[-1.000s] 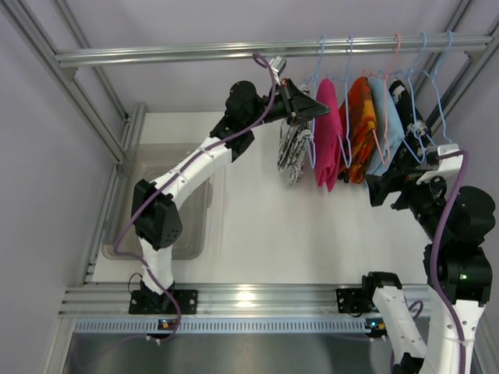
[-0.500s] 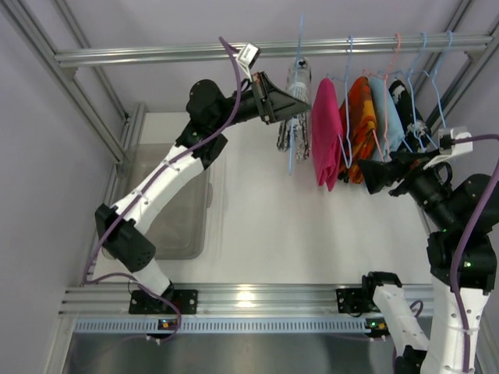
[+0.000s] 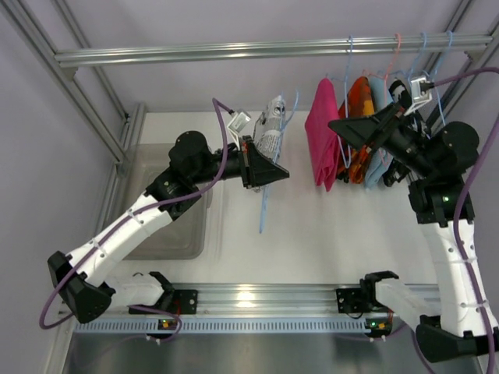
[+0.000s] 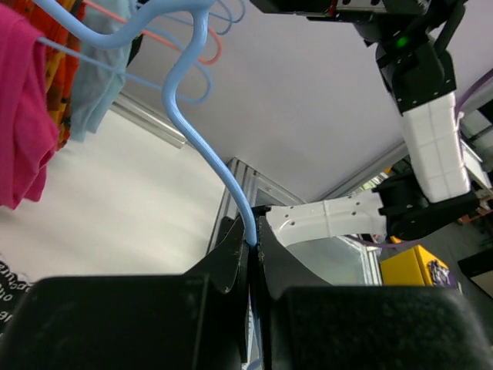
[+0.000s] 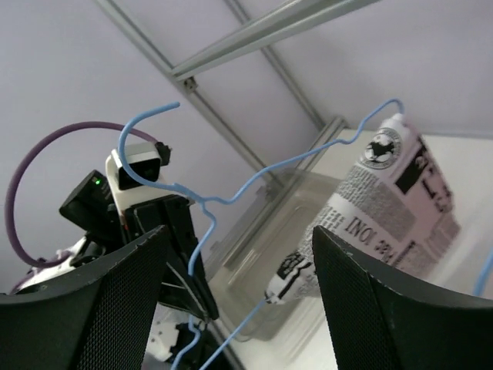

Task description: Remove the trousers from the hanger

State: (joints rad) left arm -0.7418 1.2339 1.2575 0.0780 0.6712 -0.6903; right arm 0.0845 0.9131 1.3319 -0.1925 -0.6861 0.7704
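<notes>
My left gripper (image 3: 277, 171) is shut on the thin light-blue wire hanger (image 3: 262, 210), which hangs free of the rail over the table. In the left wrist view the jaws pinch the hanger (image 4: 202, 150) by one sloping shoulder, away from its hook. The trousers (image 3: 271, 128), white with black newspaper print, are draped over the hanger's upper end. My right gripper (image 3: 339, 126) stands open to the right of them, pointing left, with a gap between. In the right wrist view the trousers (image 5: 389, 204) and the hanger (image 5: 206, 220) lie beyond its open fingers (image 5: 100, 308), with nothing held.
A metal rail (image 3: 234, 53) crosses the back. On its right end hang a pink garment (image 3: 321, 140), an orange patterned one (image 3: 360, 117) and others on wire hangers. A clear plastic bin (image 3: 168, 226) sits on the table at the left.
My left arm has carried the hanger and trousers off the rail, down and nearer. My right arm has risen and swung left, so its gripper now faces the trousers.
</notes>
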